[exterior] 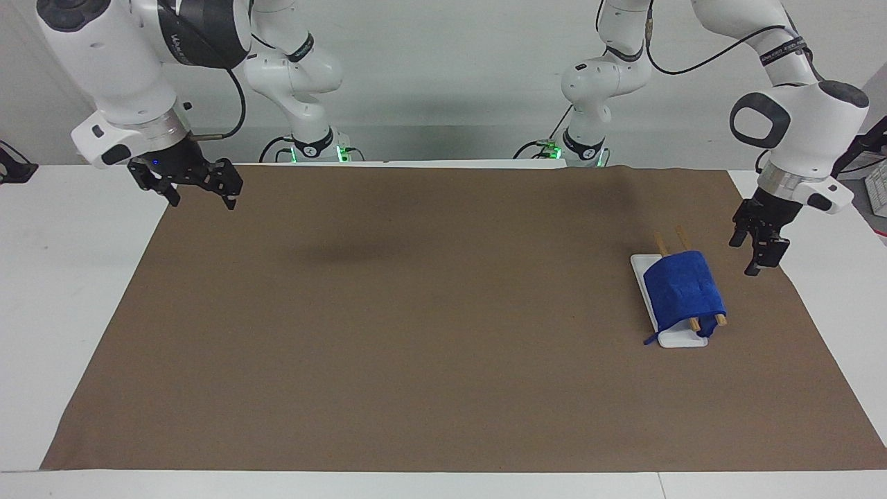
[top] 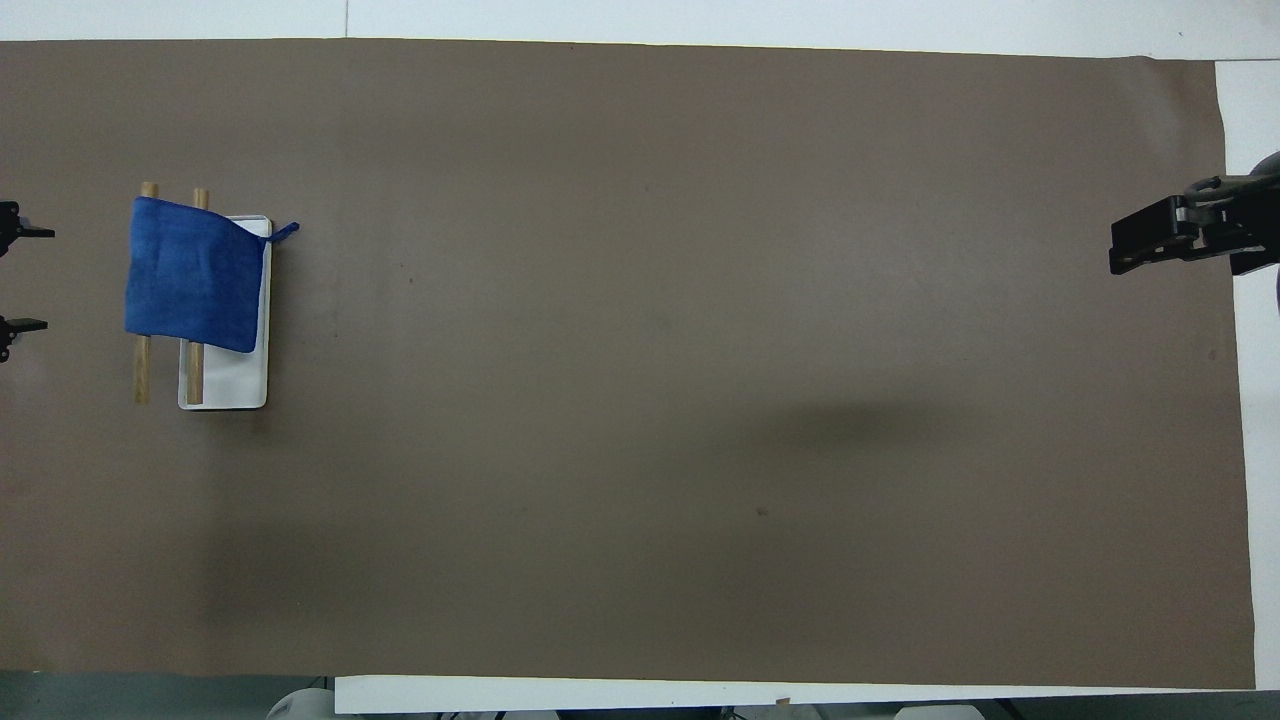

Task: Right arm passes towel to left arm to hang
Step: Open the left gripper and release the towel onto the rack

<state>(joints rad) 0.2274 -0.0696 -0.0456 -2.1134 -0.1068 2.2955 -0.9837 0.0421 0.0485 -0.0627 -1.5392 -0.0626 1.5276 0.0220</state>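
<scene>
— blue towel (exterior: 683, 291) (top: 195, 272), where is it?
— draped over two wooden rails (exterior: 693, 322) (top: 142, 368) of a small rack with a white base (exterior: 682, 338) (top: 232, 385), on the brown mat (exterior: 416, 312) toward the left arm's end of the surface.
— and the left hand (exterior: 755, 251) (top: 15, 280)?
— spread wide, beside the towel, touching nothing.
— the right hand (exterior: 202, 195) (top: 1135, 240)?
— also spread, empty, waiting over the mat's edge at its own end.

royal-blue towel (exterior: 684, 291), white tray (exterior: 682, 339), tan rods (exterior: 681, 238) — plain brown mat (exterior: 416, 312)
</scene>
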